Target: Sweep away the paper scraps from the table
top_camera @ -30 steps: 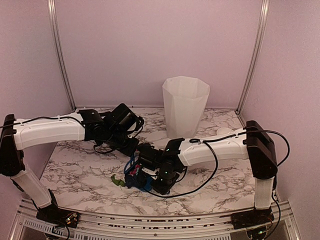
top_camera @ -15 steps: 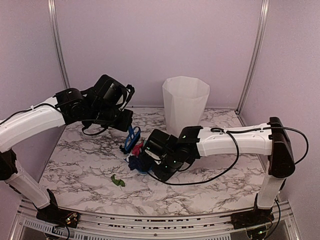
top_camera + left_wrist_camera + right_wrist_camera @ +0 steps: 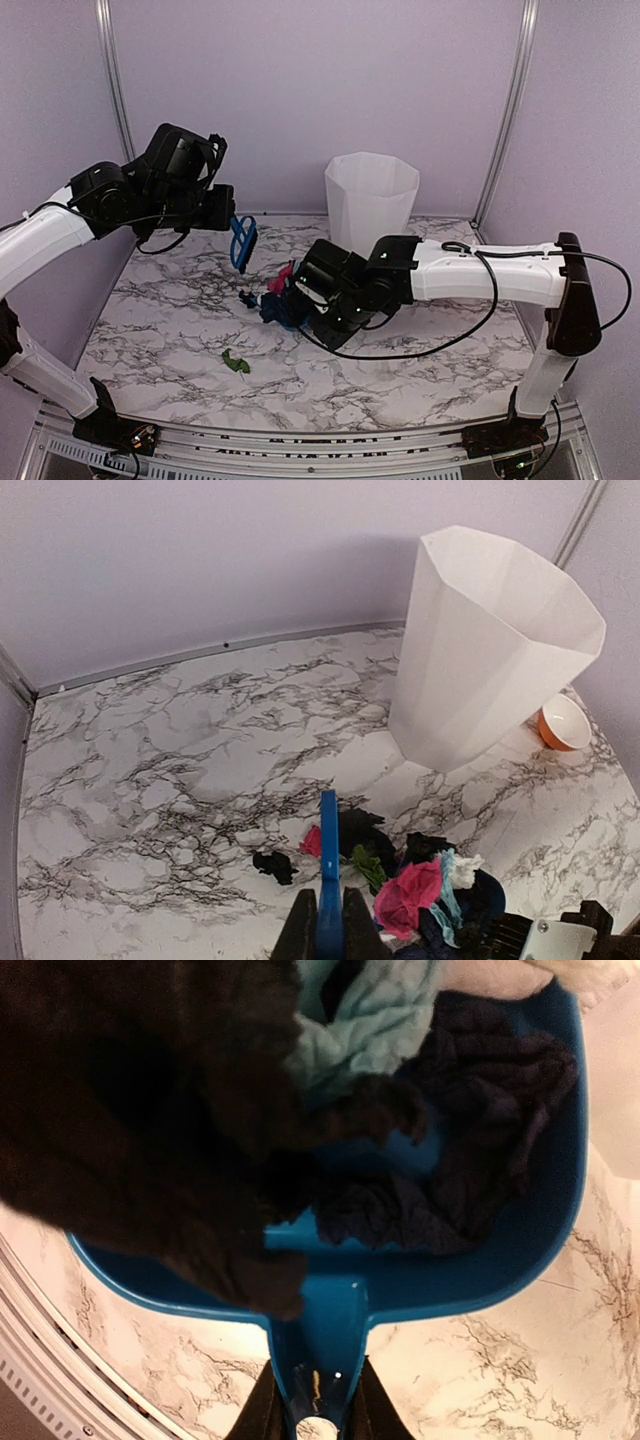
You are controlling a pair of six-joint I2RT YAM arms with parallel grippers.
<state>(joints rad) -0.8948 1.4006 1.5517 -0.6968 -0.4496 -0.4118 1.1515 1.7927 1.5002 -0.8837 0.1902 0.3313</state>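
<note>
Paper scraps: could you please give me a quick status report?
Left gripper shut on brush. Right gripper shut on loaded dustpan. Most paper scraps in dustpan; green scrap, black scrap left on table.

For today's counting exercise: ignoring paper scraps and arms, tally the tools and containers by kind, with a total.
Slim blue plastic brush: 1
Blue plastic dustpan: 1
Tall white faceted bin: 1
Small round orange bowl: 1
Total: 4

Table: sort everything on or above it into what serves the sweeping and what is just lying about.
Belongs to the job: paper scraps, loose green scrap, blue dustpan in the right gripper, blue brush in the left gripper, table, probably the white bin.

Lying about: orange bowl beside the bin.
</note>
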